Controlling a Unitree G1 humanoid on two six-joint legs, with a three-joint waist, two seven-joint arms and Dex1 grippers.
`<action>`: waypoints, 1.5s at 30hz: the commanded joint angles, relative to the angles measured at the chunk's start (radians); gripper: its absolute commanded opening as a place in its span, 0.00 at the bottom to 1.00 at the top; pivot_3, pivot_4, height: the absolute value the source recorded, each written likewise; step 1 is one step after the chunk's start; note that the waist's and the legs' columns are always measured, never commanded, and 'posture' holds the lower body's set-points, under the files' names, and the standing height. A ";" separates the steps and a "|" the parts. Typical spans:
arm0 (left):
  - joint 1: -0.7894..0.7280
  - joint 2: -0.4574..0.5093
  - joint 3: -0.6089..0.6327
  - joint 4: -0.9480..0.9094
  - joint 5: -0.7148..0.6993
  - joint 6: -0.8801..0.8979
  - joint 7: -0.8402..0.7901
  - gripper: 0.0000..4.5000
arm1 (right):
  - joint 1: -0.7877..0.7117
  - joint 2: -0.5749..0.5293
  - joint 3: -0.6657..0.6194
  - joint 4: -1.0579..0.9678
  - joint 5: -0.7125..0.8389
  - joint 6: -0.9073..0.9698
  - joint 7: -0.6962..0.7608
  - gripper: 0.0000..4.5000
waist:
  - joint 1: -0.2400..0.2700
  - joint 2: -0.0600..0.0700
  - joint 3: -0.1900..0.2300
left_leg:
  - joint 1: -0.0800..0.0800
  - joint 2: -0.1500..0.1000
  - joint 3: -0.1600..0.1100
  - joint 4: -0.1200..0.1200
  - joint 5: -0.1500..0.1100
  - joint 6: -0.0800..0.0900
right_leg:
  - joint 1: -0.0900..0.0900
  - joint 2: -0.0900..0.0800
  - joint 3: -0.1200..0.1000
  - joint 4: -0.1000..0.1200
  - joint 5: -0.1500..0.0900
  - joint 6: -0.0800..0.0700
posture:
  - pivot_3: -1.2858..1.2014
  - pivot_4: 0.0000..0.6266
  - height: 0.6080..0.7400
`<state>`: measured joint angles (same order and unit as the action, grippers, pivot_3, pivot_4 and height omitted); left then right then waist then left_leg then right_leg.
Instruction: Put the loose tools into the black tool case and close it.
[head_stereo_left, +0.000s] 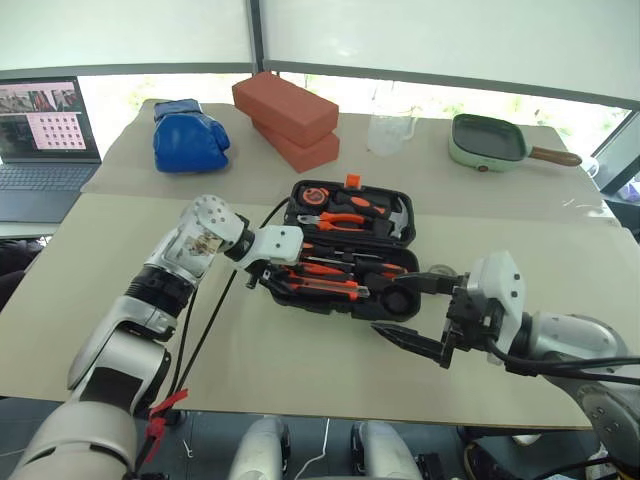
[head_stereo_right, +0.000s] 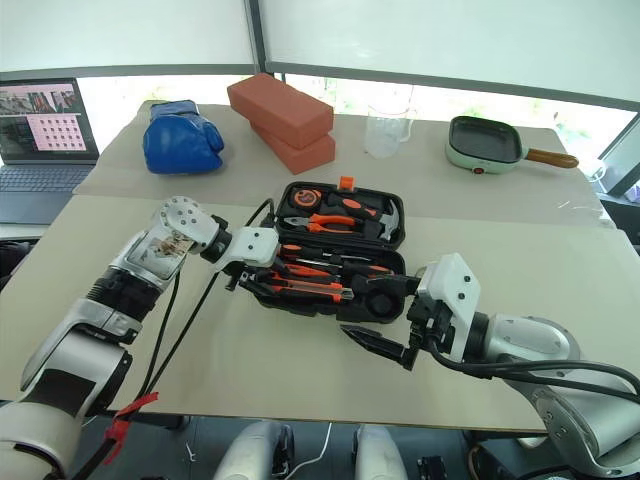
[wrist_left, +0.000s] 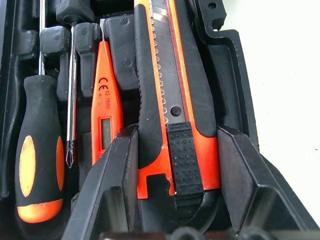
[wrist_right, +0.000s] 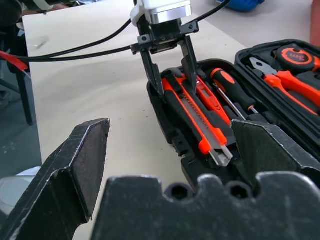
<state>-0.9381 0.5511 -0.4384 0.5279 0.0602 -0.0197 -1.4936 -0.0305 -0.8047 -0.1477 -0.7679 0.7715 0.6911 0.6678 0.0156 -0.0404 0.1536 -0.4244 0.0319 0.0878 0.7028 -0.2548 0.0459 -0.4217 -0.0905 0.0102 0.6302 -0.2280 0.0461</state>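
The black tool case lies open in the middle of the table. Its near half holds an orange-and-black utility knife, an orange tester pen and a black-handled screwdriver with a second thin shaft beside it. My left gripper is at that half's left end. One finger stands on each side of the knife's butt, and the knife lies in its recess. My right gripper hovers open just off the case's near right corner, with nothing between its fingers.
Pliers, a tape measure and a hammer sit in the case's far half. Behind the case are two red bricks, a blue boxing glove, a clear jug and a green pan. A laptop stands at far left.
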 joint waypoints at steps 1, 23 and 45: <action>-0.022 -0.032 -0.001 0.035 0.020 -0.011 0.020 0.39 | -0.010 0.001 -0.030 -0.024 0.011 -0.010 -0.010 1.00 | 0.002 0.000 0.000 | 0.000 0.000 0.000 0.000 0.000 0.000 | 0.000 0.000 0.000 0.000 0.000 0.000 | 0.52 0.24 0.99; -0.026 -0.052 0.022 -0.021 -0.007 0.067 -0.048 0.74 | -0.026 0.011 -0.010 -0.001 -0.011 -0.014 -0.011 1.00 | 0.000 0.000 0.000 | 0.000 0.000 0.000 0.002 0.000 0.001 | 0.000 0.000 0.000 0.000 0.000 0.001 | 0.52 0.24 0.99; -0.046 -0.070 0.084 -0.064 -0.071 0.112 -0.049 0.00 | -0.028 0.014 -0.003 0.019 -0.040 -0.023 0.016 1.00 | -0.003 0.001 0.000 | -0.001 0.000 0.000 0.002 -0.001 0.001 | 0.000 0.000 0.000 0.000 0.000 0.001 | 0.52 0.24 0.99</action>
<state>-0.9743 0.4842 -0.3538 0.4804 -0.0050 0.1083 -1.5479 -0.0555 -0.7900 -0.1294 -0.7269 0.7290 0.6877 0.6793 0.0124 -0.0398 0.1531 -0.4255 0.0319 0.0877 0.7048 -0.2555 0.0472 -0.4222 -0.0903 0.0107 0.6304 -0.2277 0.0472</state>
